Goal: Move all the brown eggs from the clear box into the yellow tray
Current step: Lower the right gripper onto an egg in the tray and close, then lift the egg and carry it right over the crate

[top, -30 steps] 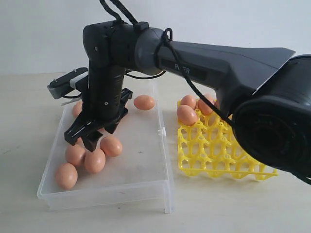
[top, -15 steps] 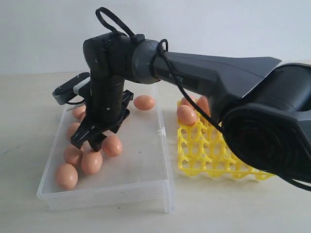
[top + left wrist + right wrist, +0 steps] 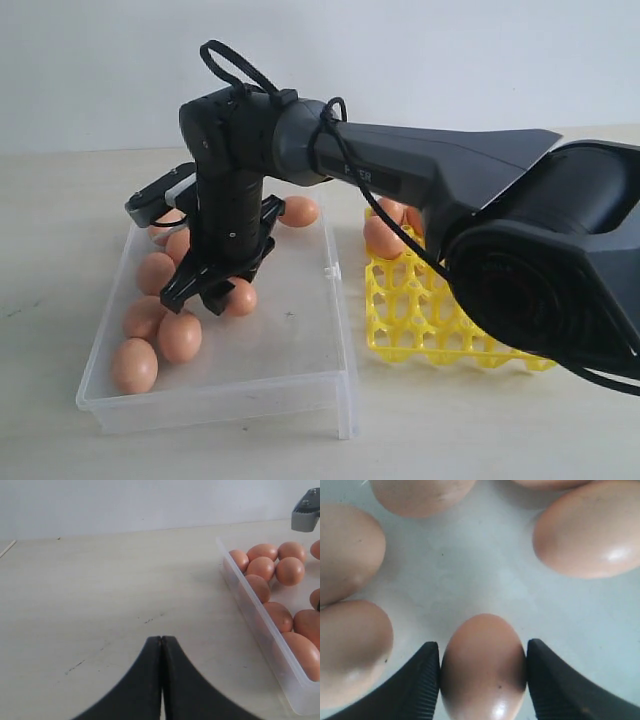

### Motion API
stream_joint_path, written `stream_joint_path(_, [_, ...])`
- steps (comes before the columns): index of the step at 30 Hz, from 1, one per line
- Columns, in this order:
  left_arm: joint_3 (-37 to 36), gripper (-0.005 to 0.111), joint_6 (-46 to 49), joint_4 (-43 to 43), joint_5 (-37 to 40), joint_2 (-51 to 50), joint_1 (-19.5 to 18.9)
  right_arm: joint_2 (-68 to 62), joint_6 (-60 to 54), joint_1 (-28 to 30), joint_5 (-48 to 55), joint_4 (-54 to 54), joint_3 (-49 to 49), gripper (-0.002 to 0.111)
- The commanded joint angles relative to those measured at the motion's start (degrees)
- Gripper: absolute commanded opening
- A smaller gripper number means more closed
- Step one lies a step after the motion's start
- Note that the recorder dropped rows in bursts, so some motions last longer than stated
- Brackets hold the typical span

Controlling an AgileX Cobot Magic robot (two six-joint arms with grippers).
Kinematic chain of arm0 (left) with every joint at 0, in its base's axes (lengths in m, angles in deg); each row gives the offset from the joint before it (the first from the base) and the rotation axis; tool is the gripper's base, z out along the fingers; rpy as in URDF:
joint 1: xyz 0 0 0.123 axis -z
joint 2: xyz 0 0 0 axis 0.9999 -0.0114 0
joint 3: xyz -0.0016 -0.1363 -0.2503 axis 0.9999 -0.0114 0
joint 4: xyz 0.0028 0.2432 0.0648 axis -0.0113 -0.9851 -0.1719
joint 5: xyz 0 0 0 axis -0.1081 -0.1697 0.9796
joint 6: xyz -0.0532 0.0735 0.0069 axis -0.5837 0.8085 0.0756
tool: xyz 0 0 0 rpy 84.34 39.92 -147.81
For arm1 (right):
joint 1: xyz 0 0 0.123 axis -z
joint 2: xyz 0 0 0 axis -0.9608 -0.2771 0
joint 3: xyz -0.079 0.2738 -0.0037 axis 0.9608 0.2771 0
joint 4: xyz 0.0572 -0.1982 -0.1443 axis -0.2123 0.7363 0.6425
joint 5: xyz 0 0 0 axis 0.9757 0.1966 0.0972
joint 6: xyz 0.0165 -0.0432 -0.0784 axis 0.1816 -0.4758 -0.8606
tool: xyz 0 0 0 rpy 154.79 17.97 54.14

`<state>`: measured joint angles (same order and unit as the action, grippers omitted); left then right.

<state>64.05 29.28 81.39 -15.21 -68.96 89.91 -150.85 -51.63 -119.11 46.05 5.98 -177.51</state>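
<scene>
Over the table (image 3: 90, 590) outside the box (image 3: 300, 372), the left pincer (image 3: 161, 645) is pressed fully closed on nothing. Inside the box, loose eggs (image 3: 134, 364) crowd the left side, with one more by the far wall. The right pincer (image 3: 218, 298) reaches down among them, partly spread, its pads (image 3: 420, 680) against both sides of one egg (image 3: 483, 670) low at the box floor. Right of the box, the tray (image 3: 440, 320) carries a few eggs in its far cups

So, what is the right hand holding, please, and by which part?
A brown egg, gripped across its two opposite sides by the right hand, inside the clear box.
</scene>
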Motion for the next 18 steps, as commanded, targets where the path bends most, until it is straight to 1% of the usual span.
stream_joint_path(1, [0.3, 0.0, 0.4, -0.2, -0.3, -0.2, -0.2, 0.1, -0.3, 0.3, -1.6, -1.3, 0.1, 0.026])
stream_joint_path(5, [0.3, 0.0, 0.4, -0.2, -0.3, -0.2, -0.2, -0.2, -3.6, 0.5, -0.5, -3.3, 0.1, 0.0])
stream_joint_path(9, [0.3, 0.0, 0.4, -0.2, -0.3, -0.2, -0.2, 2.6, -2.1, 1.5, -2.7, -2.9, 0.2, 0.0])
stream_joint_path(12, [0.3, 0.0, 0.4, -0.2, -0.3, -0.2, -0.2, 9.4, 0.5, 3.5, -8.9, -2.6, 3.5, 0.0])
stream_joint_path(13, [0.3, 0.0, 0.4, -0.2, -0.3, -0.2, -0.2, 15.6, 2.1, 5.6, -14.4, -1.3, 8.8, 0.0])
stream_joint_path(14, [0.3, 0.0, 0.4, -0.2, -0.3, -0.2, -0.2, 18.4, 3.0, 6.5, -17.0, -0.3, 11.6, 0.0])
stream_joint_path(15, [0.3, 0.0, 0.4, -0.2, -0.3, -0.2, -0.2, 25.6, 5.2, 9.2, -24.5, 2.0, 20.5, 0.0])
stream_joint_path(16, [0.3, 0.0, 0.4, -0.2, -0.3, -0.2, -0.2, 28.6, 5.8, 10.6, -29.1, 2.4, 24.6, 0.0])
stream_joint_path(17, [0.3, 0.0, 0.4, -0.2, -0.3, -0.2, -0.2, 35.8, 6.6, 13.6, -40.4, 2.4, 36.0, 0.0])
stream_joint_path(18, [0.3, 0.0, 0.4, -0.2, -0.3, -0.2, -0.2, 39.2, 6.6, 14.7, -45.7, 1.8, 42.1, 0.0])
